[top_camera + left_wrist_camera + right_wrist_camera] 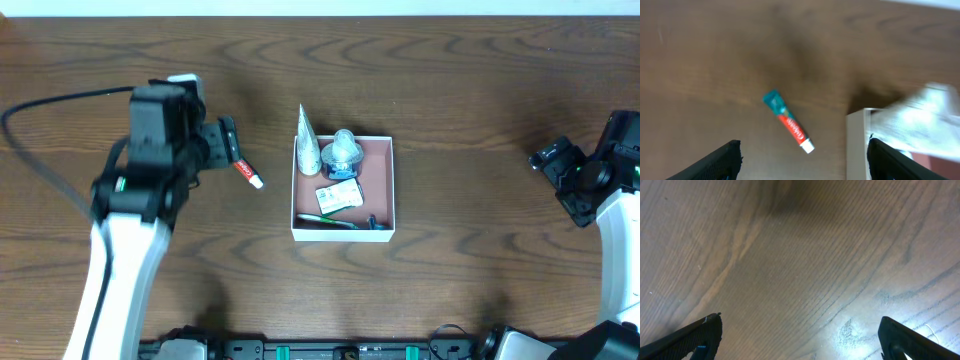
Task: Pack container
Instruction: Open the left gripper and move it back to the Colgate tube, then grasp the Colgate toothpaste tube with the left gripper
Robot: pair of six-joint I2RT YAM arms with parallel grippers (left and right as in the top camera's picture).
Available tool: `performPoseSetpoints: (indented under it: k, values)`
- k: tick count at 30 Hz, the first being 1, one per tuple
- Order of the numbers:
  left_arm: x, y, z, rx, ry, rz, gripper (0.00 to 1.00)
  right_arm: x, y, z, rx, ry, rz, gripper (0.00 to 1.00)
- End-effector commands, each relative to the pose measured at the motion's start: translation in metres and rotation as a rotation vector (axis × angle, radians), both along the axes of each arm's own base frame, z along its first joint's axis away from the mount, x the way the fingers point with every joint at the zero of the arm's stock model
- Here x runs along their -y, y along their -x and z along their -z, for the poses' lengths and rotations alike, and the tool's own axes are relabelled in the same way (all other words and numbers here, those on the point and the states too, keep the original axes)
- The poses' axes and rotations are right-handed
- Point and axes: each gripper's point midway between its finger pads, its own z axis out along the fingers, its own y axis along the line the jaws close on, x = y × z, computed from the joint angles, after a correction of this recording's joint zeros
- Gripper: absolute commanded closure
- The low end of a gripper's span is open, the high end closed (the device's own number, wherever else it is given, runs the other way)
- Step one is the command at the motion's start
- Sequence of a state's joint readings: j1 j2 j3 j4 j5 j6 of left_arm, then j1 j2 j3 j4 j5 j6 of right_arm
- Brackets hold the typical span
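Left wrist: left gripper (802,145) jaws spread over toothpaste tube (788,121) on worktop (715,75), near container (856,145); right gripper (800,322) jaws spread, empty.

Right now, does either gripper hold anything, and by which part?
Nothing: left gripper and right gripper are open, and the toothpaste lies free.

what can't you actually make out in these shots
Overhead: the left gripper covers one end of the red and teal toothpaste tube.
Overhead: print on items inside the white-walled square container is too small to read.
Left wrist: the silvery packet is blurred and cut off by the right edge.
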State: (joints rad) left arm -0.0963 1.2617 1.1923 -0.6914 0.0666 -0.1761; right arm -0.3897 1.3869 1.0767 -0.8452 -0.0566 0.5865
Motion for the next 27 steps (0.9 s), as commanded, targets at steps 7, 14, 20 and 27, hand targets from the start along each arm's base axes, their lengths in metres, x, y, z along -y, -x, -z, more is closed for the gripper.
performPoseSetpoints:
  k: [7, 14, 20, 27]
  values:
    - [0.014, -0.021, 0.127, -0.403, 0.197, -0.109, 0.20, 0.002, 0.001, 0.000, -0.001, 0.004, -0.007, 0.01]
    - [0.012, -0.016, 0.181, -0.548, 0.175, -0.132, 0.20, 0.002, 0.001, 0.000, -0.001, 0.003, -0.007, 0.01]
    - [0.012, -0.013, 0.208, -0.612, 0.168, -0.139, 0.20, 0.002, 0.001, 0.000, -0.001, 0.003, -0.007, 0.01]
    - [0.012, -0.014, 0.227, -0.640, 0.164, -0.142, 0.21, 0.002, 0.001, 0.000, -0.001, 0.003, -0.007, 0.01]
